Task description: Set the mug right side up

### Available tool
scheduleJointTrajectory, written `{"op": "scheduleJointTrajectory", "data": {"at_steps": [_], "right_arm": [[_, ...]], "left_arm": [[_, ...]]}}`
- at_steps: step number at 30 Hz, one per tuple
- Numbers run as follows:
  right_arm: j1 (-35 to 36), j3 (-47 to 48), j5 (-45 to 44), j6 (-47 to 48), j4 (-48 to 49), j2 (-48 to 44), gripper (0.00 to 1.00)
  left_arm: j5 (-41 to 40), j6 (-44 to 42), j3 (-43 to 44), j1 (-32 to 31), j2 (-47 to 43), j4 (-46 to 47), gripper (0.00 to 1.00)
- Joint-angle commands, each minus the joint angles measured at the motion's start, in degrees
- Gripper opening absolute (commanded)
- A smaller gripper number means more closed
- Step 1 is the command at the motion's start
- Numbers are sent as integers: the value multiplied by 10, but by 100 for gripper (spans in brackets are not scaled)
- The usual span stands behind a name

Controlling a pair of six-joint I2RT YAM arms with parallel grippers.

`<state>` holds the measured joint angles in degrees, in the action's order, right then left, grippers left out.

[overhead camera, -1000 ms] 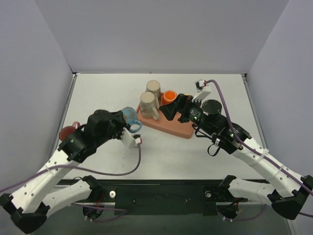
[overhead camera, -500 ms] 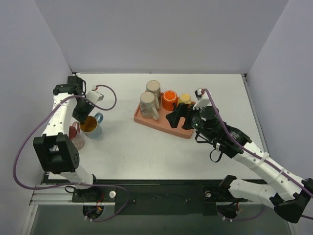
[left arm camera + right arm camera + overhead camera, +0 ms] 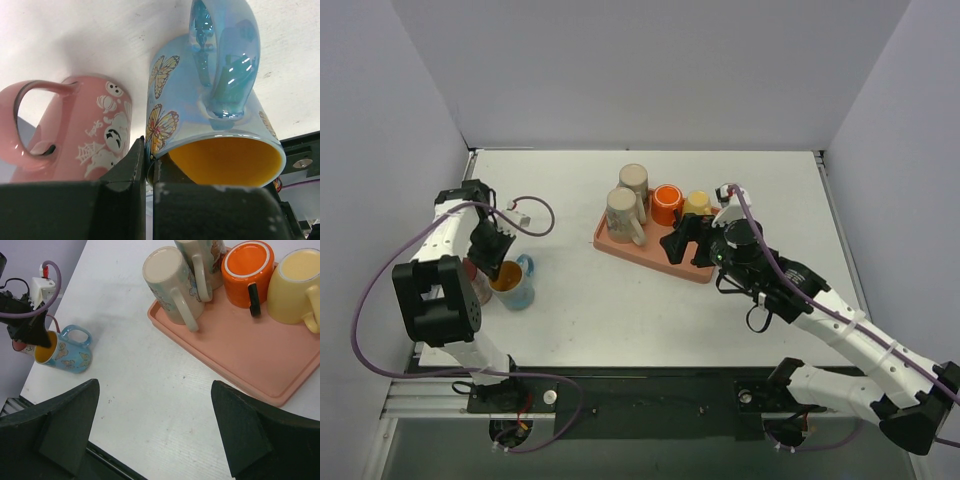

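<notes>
Blue mug (image 3: 515, 288), mouth-up: left gripper (image 3: 498, 262) is pinching its rim from above; open right gripper (image 3: 688, 245) is hovering well apart.

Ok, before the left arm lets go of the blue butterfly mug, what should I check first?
1. Opening of the blue mug faces up: ok, its yellow inside shows from above.
2. Grip of the left pincer on the mug's rim: ok, shut on it.
3. Mug base flat on the table: cannot tell, the base is hidden.
4. Room next to the pink mug: not ok, it stands close beside the blue mug; whether they touch, cannot tell.
5. The right pincer out of the way: ok, open and empty, over by the tray.
</notes>
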<state>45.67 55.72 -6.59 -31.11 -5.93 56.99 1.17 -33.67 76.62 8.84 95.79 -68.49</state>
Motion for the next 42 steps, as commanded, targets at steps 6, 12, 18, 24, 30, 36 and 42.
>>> {"op": "scheduleJointTrajectory", "data": {"at_steps": [6,12,18,24,30,36,42], "right_arm": [[-28,-23,-29,41,-3,30,88],[-29,-6,-52,149,-7,121,84],[-13,83,-14,206,10,271,81],[-17,201,-28,221,-4,424,71],[-27,274,-10,215,16,529,64],[-33,283,-11,208,54,573,45],[-38,270,3,201,77,567,0]], "left_arm": [[-18,1,17,5,26,39,18],[35,-16,56,7,4,9,60],[53,-36,142,7,-26,-24,64],[124,-23,209,5,-65,-55,64],[175,-8,212,-5,-127,-37,65],[210,-16,190,-9,-176,-27,69],[240,-45,170,-18,-191,-43,69]]}}
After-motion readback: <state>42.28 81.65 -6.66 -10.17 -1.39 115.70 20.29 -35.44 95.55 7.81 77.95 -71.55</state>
